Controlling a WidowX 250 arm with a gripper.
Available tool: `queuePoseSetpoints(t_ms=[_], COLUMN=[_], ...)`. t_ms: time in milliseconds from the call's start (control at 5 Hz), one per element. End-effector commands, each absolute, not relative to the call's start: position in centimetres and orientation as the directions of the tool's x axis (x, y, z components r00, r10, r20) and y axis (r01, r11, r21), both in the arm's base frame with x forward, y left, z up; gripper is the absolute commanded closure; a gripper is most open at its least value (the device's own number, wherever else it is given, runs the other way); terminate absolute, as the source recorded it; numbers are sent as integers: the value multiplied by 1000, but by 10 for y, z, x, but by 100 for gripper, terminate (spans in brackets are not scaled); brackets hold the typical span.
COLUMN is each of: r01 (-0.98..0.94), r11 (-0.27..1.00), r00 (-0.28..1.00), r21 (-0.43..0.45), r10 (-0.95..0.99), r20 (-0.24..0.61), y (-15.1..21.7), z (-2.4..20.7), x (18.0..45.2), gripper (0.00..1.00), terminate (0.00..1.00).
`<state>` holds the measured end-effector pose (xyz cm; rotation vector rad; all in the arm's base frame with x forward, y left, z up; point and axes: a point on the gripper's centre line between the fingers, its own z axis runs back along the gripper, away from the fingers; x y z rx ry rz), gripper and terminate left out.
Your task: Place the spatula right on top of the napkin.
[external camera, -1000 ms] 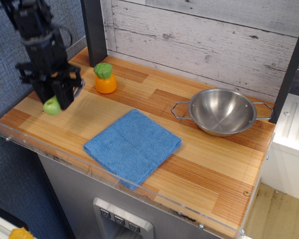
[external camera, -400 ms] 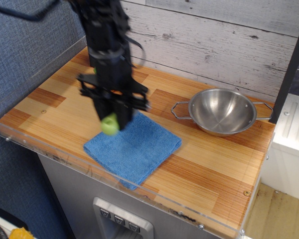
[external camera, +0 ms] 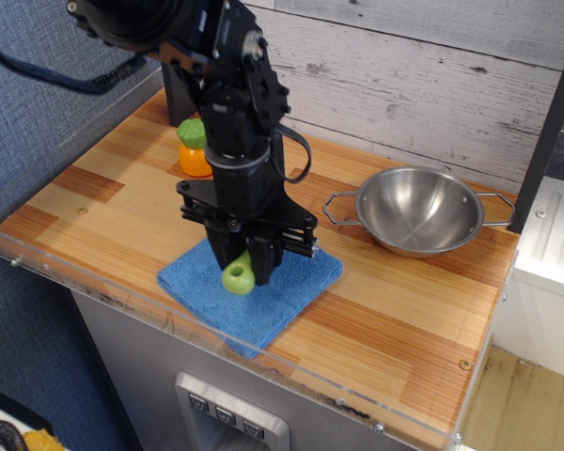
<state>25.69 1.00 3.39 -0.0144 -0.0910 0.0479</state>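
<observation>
The blue terry napkin (external camera: 291,291) lies flat near the front of the wooden counter. My black gripper (external camera: 246,258) hangs low over its middle, shut on the spatula (external camera: 238,275). Only the lime-green handle end with its hole shows below the fingers; the grey blade is hidden behind the gripper. The handle end is at or just above the cloth; I cannot tell whether it touches.
An orange toy vegetable with a green top (external camera: 194,147) stands at the back left, partly behind the arm. A steel bowl (external camera: 419,209) with two handles sits at the right. A clear plastic rim (external camera: 94,282) runs along the counter's front edge.
My gripper carried the spatula from the counter's left side rightward over the napkin, then moved lower and slightly right to the napkin's middle.
</observation>
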Motion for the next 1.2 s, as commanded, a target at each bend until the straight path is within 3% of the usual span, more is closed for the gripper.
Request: queuePoseSetpoints(t_ms=[0,200,400,800,1000], r01=[-63,-87,-89,-70,-85], r11=[998,996,996,998,996], r00=[989,989,991,994,986], r21=[-27,-21,-11,-9,3], r10=[66,89,90,70,83], r20=[134,121,101,84,146], y=[15,25,28,26,29], z=[42,40,40,42,67], x=[257,255,256,256,252], gripper=[100,100,0,0,0], terminate=[0,0,0,0,0])
